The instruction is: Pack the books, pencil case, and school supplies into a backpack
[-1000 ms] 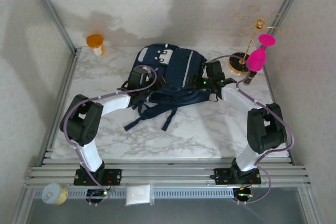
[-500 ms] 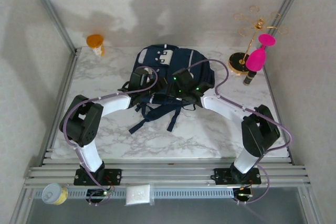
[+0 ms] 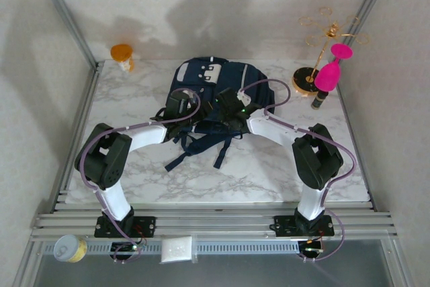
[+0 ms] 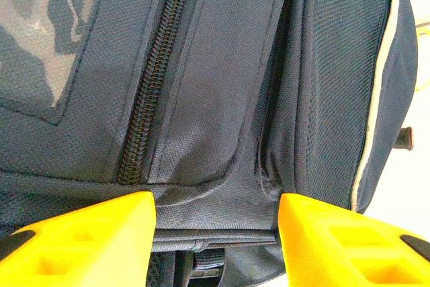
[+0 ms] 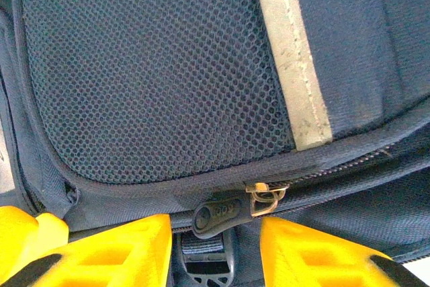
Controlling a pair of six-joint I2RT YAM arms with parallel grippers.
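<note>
While right claw (image 5: 215,250) sits spread around zipper pull (image 5: 218,213), and whether left claw (image 4: 215,233) pinches backpack (image 4: 222,99) is unclear, small pull may slip out.

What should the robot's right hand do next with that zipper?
Probably close the right gripper on the zipper pull of the backpack: the black tab sits between its open yellow fingers, not yet pinched.

The backpack (image 3: 225,82) is navy blue with white patches and a pale stripe. The table (image 3: 269,166) is white marble with grey veins.
</note>
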